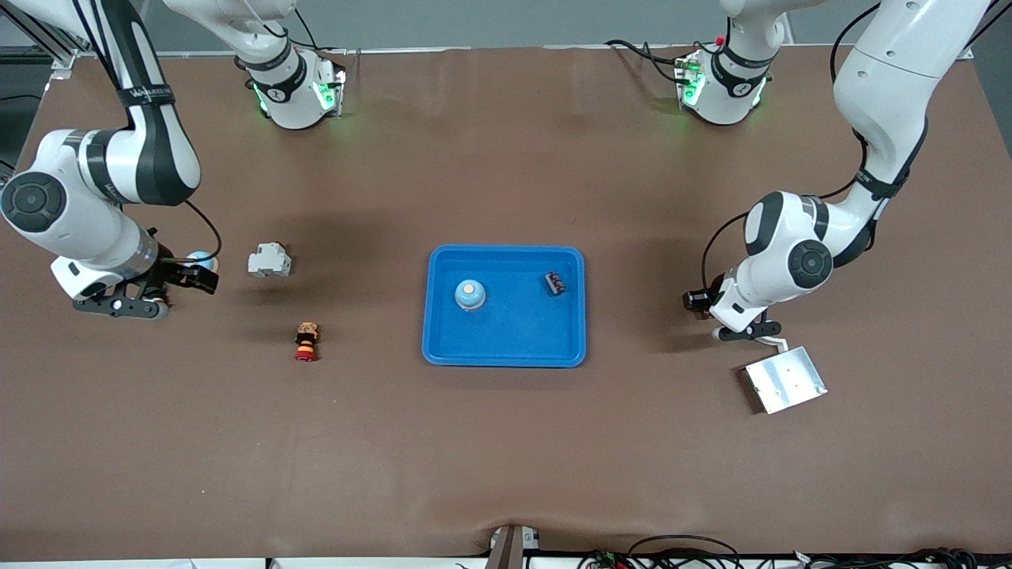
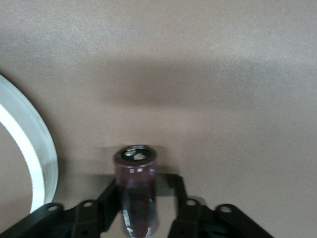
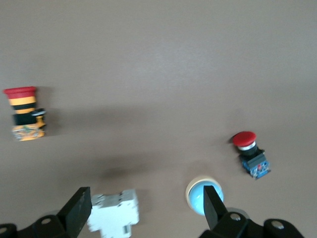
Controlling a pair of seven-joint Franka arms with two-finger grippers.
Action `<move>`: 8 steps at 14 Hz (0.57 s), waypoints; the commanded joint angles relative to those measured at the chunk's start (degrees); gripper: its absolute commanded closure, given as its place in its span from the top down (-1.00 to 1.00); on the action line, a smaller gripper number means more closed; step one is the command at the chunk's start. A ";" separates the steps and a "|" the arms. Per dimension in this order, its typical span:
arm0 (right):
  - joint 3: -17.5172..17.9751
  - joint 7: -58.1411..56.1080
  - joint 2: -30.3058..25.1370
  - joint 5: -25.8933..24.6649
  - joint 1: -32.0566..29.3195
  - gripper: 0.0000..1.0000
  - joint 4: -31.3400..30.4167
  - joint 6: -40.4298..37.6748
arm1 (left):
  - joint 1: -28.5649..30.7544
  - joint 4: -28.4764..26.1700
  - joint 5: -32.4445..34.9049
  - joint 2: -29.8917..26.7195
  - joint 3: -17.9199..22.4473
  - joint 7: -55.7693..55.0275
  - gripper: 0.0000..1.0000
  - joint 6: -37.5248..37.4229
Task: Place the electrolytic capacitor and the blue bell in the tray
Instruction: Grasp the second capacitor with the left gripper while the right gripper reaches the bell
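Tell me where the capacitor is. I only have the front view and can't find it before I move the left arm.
Observer: The left wrist view shows the electrolytic capacitor, a dark maroon cylinder, right at the left gripper, over bare table and not in the tray.
Operator: And what is the right arm lined up on?
Observer: In the right wrist view, the right gripper has its jaws open over a blue bell and a white breaker.
Operator: Is the arm hiding anything there from me?
Observer: Yes, a red push button on a blue base lies near that bell.
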 commanded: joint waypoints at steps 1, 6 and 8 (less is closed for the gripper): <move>1.09 -5.04 -2.64 1.70 -4.03 1.00 -6.91 7.13 | -0.15 0.43 1.35 0.26 -0.01 -1.13 -0.99 0.20; 1.01 -15.66 -2.11 8.81 -9.82 1.00 -9.73 11.10 | -0.32 0.34 1.35 -0.27 0.34 -1.22 -1.00 0.02; 1.01 -19.28 -2.11 9.09 -12.11 1.00 -11.49 13.29 | -0.41 0.43 1.35 -0.62 0.34 -1.31 -1.00 -0.06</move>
